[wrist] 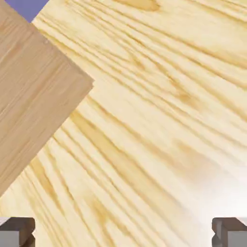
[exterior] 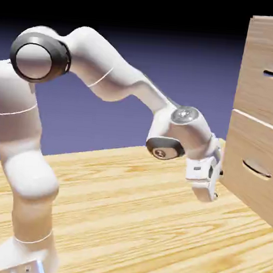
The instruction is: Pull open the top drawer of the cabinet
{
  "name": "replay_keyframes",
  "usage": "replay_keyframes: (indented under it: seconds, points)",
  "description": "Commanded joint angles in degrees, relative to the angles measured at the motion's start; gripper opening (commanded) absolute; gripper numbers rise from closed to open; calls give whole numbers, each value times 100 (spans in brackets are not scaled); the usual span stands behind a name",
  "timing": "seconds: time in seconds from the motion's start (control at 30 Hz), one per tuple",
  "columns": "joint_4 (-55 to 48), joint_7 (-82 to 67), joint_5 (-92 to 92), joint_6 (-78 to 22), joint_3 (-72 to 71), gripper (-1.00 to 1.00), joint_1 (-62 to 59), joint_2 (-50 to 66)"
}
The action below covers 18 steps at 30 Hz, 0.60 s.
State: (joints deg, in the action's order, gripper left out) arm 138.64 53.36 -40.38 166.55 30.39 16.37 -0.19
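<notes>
My claw (wrist: 123, 232) is spread wide with nothing between its tips, low beside the cabinet (exterior: 256, 164), above the wood-grain surface (exterior: 127, 218); the top drawer (exterior: 267, 70) sits closed.

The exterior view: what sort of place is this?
Probably a simulated test scene: a rendered robot arm on a wood-grain table faces a wooden cabinet before a plain blue-violet backdrop.

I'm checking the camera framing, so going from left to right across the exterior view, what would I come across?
The robot arm's base, then the jaws, standing open, then the cabinet with its top drawer above its lower drawer.
</notes>
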Motion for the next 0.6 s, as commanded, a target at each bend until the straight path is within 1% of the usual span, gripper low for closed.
replay_keyframes:
  seconds: [0.0, 0.57]
  points:
    - [-138, 67, -249, -46, 188, 0, 116, 201]
    - [-2484, 1211, -4486, -828, 3375, 0, 1779, 3607]
